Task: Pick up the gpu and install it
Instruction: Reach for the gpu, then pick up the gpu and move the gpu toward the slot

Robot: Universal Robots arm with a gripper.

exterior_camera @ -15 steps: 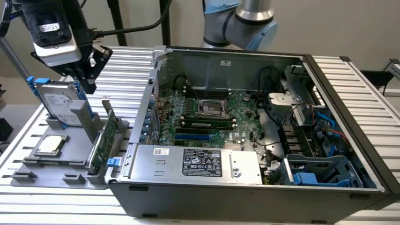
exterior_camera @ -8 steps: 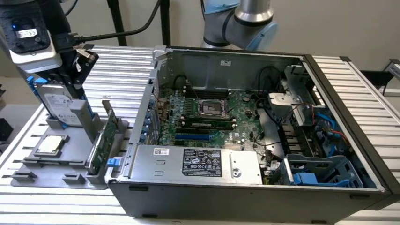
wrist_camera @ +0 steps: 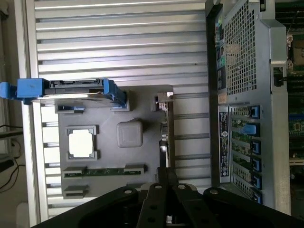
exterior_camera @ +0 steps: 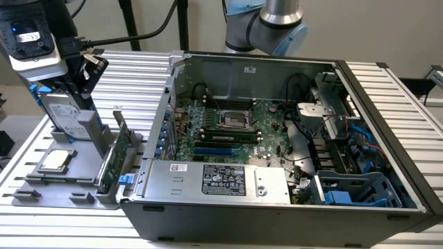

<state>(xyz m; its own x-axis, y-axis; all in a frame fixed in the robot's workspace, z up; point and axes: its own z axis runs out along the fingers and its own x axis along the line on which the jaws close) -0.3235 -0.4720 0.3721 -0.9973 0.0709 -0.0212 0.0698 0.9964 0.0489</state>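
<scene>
The gpu stands on edge in a slot of the grey holder at the exterior view's left, green board showing and silver bracket at its far end. In the wrist view the gpu appears as a thin edge-on strip with its bracket beside the holder's corner. My gripper hangs well above the holder, near the upright hard drive, apart from the card. Its black fingers are shut together with nothing between them, lined up with the card's near end.
A silver hard drive with blue rails stands at the holder's back, and a square CPU chip lies flat in it. A memory stick lies in a holder slot. The open computer case fills the exterior view's right, motherboard exposed.
</scene>
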